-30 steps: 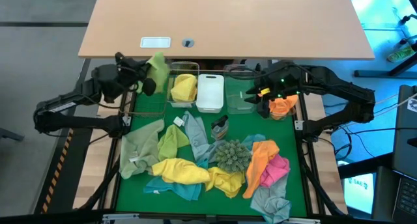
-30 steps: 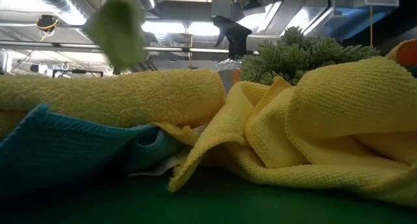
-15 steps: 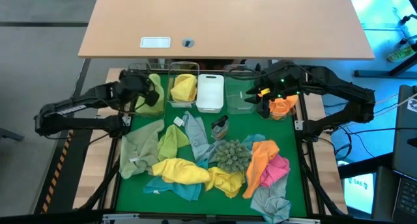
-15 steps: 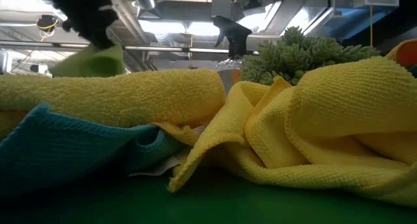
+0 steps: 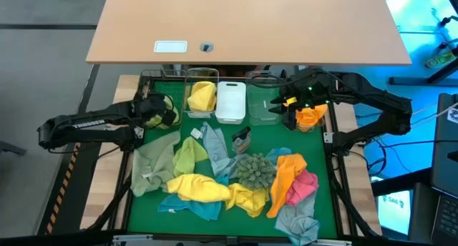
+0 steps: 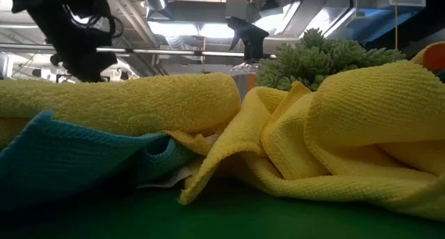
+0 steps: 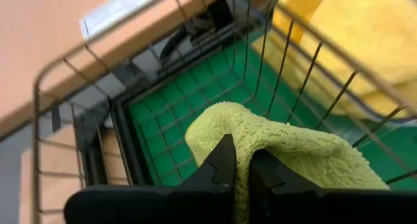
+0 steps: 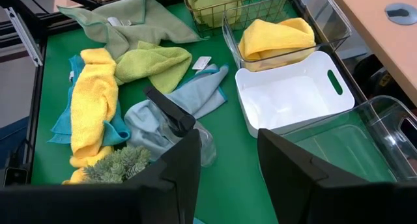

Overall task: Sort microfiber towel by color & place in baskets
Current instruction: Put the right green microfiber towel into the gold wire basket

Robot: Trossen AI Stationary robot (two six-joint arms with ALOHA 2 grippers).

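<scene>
The lime-green towel (image 7: 287, 152) is inside the wire basket (image 5: 159, 111) at the far-left end of the basket row, at about ten o'clock on the green mat (image 5: 215, 224). The left gripper (image 7: 238, 168) has its fingers pinched tight on a fold of that towel, down inside the basket's wire walls. Next along the row toward three o'clock stand a clear basket (image 5: 202, 97) holding a yellow towel (image 5: 202, 96), the white basket (image 5: 231, 101), and another clear basket (image 5: 263, 103). The right gripper (image 5: 280, 104) hovers over that last clear basket with its fingers spread apart and nothing between them; an orange towel (image 5: 310, 117) lies in a bin just beside it. Toward six o'clock, loose towels (image 5: 207, 189) lie heaped around a spiky grey-green ball (image 5: 254, 171) and a spray bottle (image 5: 242, 139).
</scene>
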